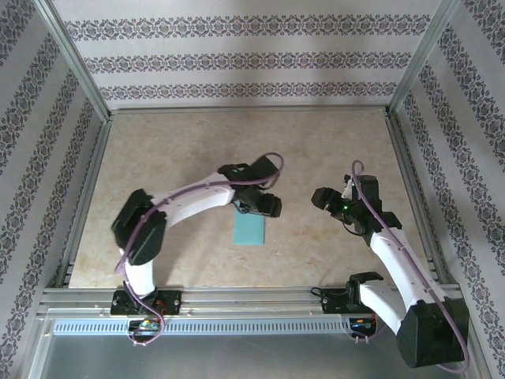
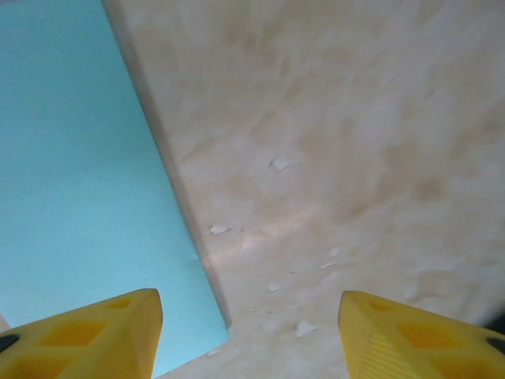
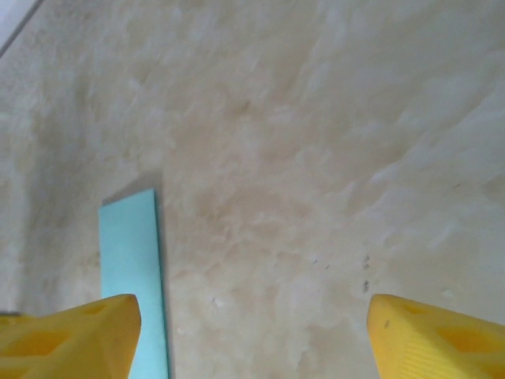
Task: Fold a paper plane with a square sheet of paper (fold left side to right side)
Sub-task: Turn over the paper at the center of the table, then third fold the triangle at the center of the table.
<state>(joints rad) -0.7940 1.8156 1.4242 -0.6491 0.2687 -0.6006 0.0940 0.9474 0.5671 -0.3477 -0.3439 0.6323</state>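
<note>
Toward the near edge of the table (image 1: pixel 173 150), the paper (image 1: pixel 251 230) looks light, limp, slippery; pinch a free edge; left end effector (image 2: pixel 248 320) and right end effector (image 3: pixel 252 316) gape empty.

I see a thin, plain teal-blue paper sheet (image 1: pixel 251 230) on a mottled cream-and-tan stone-look tabletop (image 1: pixel 181 150). At twelve o'clock a pale wallpapered wall (image 1: pixel 237 47) carries horizontal bands of dark purple floral print. My grippers' moulded plastic fingers (image 2: pixel 102 351) are bright yellow.

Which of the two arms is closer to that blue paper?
Left. The left gripper hovers at the far right corner of the blue paper; the right gripper is off to its right, bare table between.
</note>
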